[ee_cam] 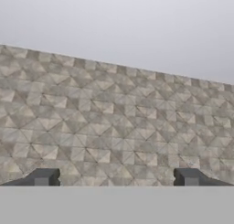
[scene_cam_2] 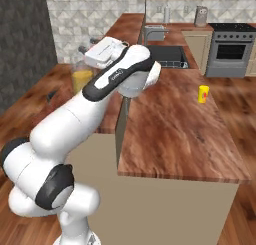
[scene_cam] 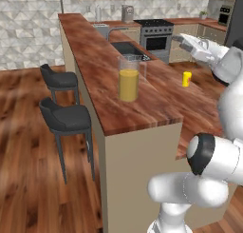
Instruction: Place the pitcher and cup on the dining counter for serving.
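Standing upright on the dining counter (scene_cam: 156,108), ready for serving, the pitcher (scene_cam: 129,78) is free of the empty wide-open gripper (ee_cam: 116,177), while the cup (scene_cam: 187,78) waits on the lower worktop (scene_cam_2: 175,134) far right

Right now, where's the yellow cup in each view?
Left base view: the cup is right of centre, on the lower worktop beyond the pitcher.
Right base view: the cup is upper right, on the worktop.
Hand view: tiled wall, no cup.
Shared landmark: the sink.

Two base views from behind, left and right, sharing the dining counter (scene_cam: 156,103), hand view facing the near tiled wall (ee_cam: 114,127)
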Robot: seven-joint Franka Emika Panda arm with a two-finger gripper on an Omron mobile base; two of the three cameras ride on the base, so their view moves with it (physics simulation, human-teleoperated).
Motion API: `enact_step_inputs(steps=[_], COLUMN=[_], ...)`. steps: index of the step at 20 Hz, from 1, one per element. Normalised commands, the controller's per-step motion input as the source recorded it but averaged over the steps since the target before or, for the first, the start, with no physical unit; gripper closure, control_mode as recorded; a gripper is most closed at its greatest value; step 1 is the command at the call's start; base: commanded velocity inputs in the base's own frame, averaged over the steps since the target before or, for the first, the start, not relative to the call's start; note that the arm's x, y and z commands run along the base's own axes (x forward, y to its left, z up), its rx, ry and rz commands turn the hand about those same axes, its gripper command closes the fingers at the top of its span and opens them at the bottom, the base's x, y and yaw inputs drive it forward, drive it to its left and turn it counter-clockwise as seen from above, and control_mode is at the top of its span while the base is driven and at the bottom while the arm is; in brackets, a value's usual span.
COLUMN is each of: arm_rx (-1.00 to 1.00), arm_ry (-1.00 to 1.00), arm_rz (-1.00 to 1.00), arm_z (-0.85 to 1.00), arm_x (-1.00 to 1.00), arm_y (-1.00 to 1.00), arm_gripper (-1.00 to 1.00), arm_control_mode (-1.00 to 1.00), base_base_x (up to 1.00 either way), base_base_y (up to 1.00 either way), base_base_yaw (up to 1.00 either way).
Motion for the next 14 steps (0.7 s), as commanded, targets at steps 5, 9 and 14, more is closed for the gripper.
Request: enact_step_inputs(steps=[5, 9, 14], arm_rx=[-0.22, -0.34, -0.38], arm_ry=[0.31, 0.58, 0.97], arm_rz=[-0.37, -0.34, -0.36], arm_z=[0.03, -0.03, -0.24], arm_x=[-1.0, -0.83, -0.17], arm_y=[0.0, 0.0, 0.14], arm_gripper=[-1.0, -1.0, -1.0], arm_control_mode=[-1.0, -1.0, -1.0], base_base_x=[0.0, 0.0, 0.0], base_base_y=[0.0, 0.0, 0.0], base_base_yaw=[0.0, 0.0, 0.0])
